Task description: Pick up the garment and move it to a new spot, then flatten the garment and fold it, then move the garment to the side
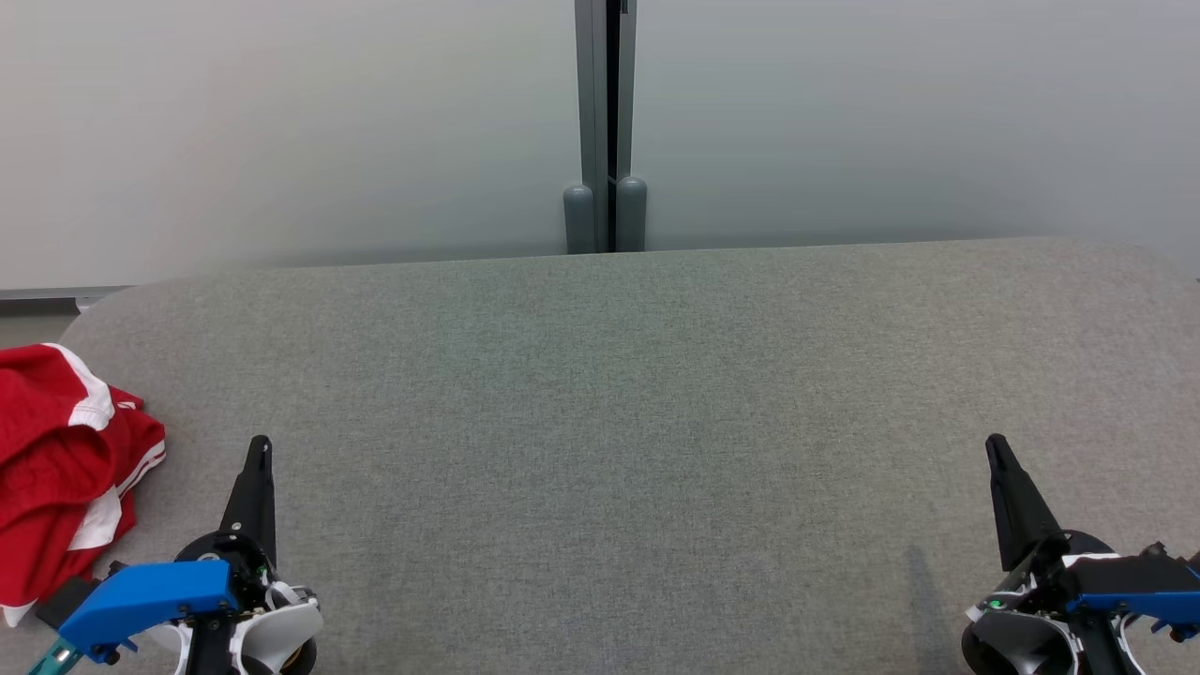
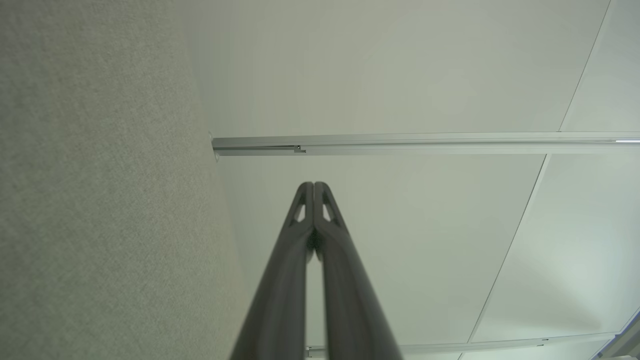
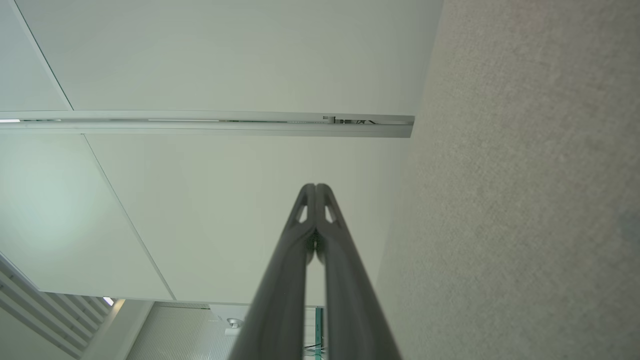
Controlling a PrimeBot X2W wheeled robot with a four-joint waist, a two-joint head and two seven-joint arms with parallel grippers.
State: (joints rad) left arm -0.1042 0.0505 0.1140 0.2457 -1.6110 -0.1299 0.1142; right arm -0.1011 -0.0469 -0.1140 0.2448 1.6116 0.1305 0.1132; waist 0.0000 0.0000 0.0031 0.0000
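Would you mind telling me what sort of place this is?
Probably an office or lab work area: a grey fabric-covered table stands against pale partition panels joined by a grey metal post, and a crumpled red garment lies at its left edge.

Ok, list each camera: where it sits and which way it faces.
Head view: on the head, facing forward and down over the table to the wall; left hand and right hand, both shut, low corners; garment at left edge.
Left wrist view: on the left wrist, facing along its shut fingers toward the wall, table alongside.
Right wrist view: the mirror of that, on the right wrist.
Shared: table, wall and metal post appear in all three.
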